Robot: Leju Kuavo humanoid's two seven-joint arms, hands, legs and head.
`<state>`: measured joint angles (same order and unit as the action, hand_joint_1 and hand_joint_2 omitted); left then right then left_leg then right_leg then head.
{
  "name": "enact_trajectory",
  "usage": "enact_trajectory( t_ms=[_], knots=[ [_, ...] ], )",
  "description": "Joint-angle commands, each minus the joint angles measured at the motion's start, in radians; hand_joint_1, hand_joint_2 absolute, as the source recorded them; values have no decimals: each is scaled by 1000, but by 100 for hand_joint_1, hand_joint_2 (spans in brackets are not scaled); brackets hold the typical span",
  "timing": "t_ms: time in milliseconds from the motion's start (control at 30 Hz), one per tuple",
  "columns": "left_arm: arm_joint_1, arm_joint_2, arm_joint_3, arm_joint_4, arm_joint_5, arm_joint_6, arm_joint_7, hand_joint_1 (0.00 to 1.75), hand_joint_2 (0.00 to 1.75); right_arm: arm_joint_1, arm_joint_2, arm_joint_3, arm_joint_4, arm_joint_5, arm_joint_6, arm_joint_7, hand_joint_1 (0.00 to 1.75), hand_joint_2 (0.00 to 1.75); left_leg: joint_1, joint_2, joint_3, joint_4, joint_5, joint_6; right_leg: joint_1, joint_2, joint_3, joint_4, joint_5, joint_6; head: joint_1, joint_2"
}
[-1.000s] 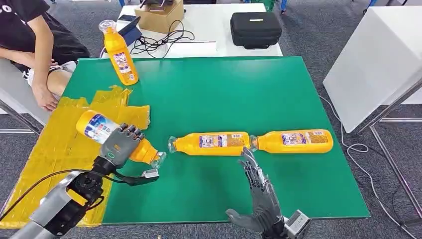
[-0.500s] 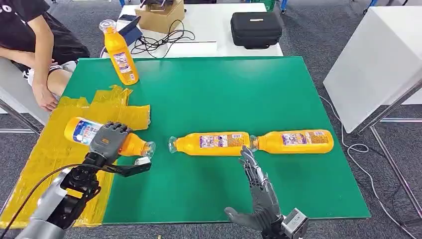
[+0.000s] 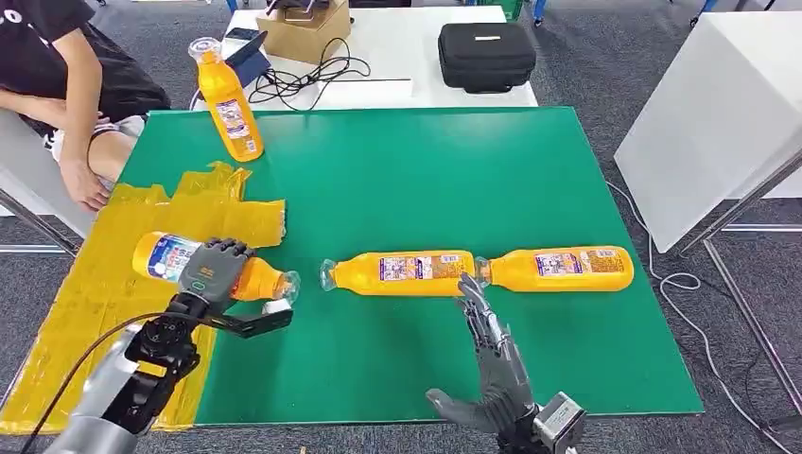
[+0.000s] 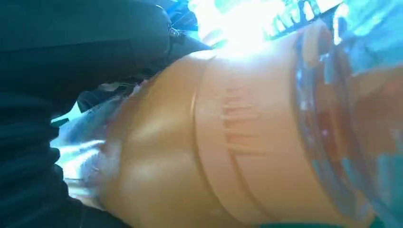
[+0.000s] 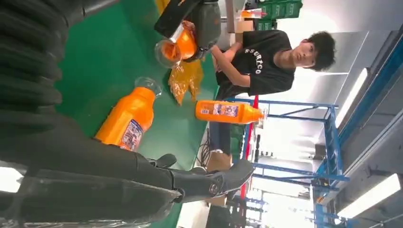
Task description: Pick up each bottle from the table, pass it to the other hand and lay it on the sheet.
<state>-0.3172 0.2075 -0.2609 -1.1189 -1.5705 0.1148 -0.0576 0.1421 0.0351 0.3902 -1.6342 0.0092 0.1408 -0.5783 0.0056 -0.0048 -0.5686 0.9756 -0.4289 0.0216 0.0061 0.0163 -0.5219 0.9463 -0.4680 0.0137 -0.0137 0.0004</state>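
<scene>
The left hand [image 3: 214,271] is wrapped over the middle of a bottle [image 3: 161,257], fingers curled around its orange body, and the bottle is held lying on its side. Its base end sits over the yellow sheet [image 3: 90,312] on the outer side of the hand, while its neck juts past the sheet's edge over the green worktop [image 3: 416,180] on the inner side. In the left wrist view the orange wall of that bottle [image 4: 247,142] is pressed right up against the camera, so the grip is judged firm.

The step in hand looks to be the lay-down. It would be done best with the bottle lowered flat, carried a touch further outward so its whole length rests on the sheet, and let go only once it is settled, since a round bottle may roll.

The right hand [image 3: 487,364] is held with fingers spread and straight, nothing in it, just short of the middle bottle [image 3: 402,272]. Beyond that, neck to base, the far-right bottle [image 3: 563,268] is lying. Well ahead of the left hand an upright bottle [image 3: 227,104] is standing.
</scene>
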Motion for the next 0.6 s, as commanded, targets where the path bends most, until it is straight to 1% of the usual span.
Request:
enact_trajectory(
  t_ms=[33,67,100,133,167,233,267,300,333,367,433,467,500,567,600],
  knots=[
    [-17,-13,-35,78,0,-20,46,0,175,-1,-6,-2,14,3,-11,-3,0,175,0,-1,2,-1,0,0,0,-1,2,-1,-1,1,0,0],
    [-23,-11,-50,92,0,-33,72,0,175,-1,-2,-3,13,5,-11,-4,0,175,0,0,2,-1,0,0,0,-1,2,-1,0,1,0,0],
    [-27,-10,-58,100,0,-36,81,0,175,-1,-1,-4,12,5,-11,-4,0,175,0,-1,7,-1,-2,-1,1,-3,8,-2,-2,2,0,0],
    [-29,-10,-61,103,0,-38,86,0,175,-1,1,-4,11,6,-11,-4,0,175,0,-1,2,-1,0,0,0,-2,3,-1,0,1,0,0],
    [-29,-10,-61,103,0,-38,86,0,175,-1,1,-4,11,6,-11,-4,0,175,0,-2,5,-1,-1,0,0,-3,6,-2,-1,1,0,0],
    [-30,-11,-63,104,0,-38,88,0,175,-2,2,-4,10,6,-12,-4,0,175,0,-1,3,-1,-1,0,0,-2,4,-1,-1,1,0,0],
    [-30,-11,-63,104,0,-38,88,0,175,-2,2,-4,10,6,-12,-4,0,175,1,-1,7,-1,-2,-1,1,-3,8,-2,-2,2,0,0],
    [-32,-12,-65,108,0,-40,91,0,175,-2,3,-4,9,7,-12,-3,0,175,0,-1,4,-1,-1,0,0,-3,5,-1,-1,1,0,0],
    [-41,-10,-75,119,0,-48,118,0,175,-2,7,-6,8,9,-12,-2,0,175,1,-2,6,0,-2,0,1,-4,7,-2,-2,2,0,0],
    [-52,-10,-85,132,0,-53,134,0,175,-6,10,-9,7,12,-12,0,0,175,0,-1,2,-1,0,0,0,-2,2,-1,-1,1,0,0],
    [-72,-13,-93,153,0,-61,148,0,175,-16,14,-13,8,15,-12,5,0,175,1,-2,6,0,-2,-1,1,-4,7,-2,-2,2,0,0],
    [-80,-12,-97,164,0,-67,153,0,175,-19,15,-16,10,16,-13,8,0,175,0,-1,1,-1,0,0,0,-2,2,-1,-1,1,0,0],
    [-83,-14,-97,170,0,-67,156,0,175,-20,15,-17,10,16,-13,8,0,175,0,-2,4,0,-1,0,0,-3,4,-1,-1,1,0,0],
    [-80,-19,-89,177,0,-66,157,0,175,-17,14,-19,11,16,-13,9,0,175,0,-1,2,-1,0,0,0,-2,2,-1,0,1,0,0],
    [-74,-22,-82,173,0,-57,154,0,175,-14,13,-19,10,16,-11,8,0,175,1,-2,7,0,-2,-1,1,-4,8,-1,-2,2,0,0]
  ],
)
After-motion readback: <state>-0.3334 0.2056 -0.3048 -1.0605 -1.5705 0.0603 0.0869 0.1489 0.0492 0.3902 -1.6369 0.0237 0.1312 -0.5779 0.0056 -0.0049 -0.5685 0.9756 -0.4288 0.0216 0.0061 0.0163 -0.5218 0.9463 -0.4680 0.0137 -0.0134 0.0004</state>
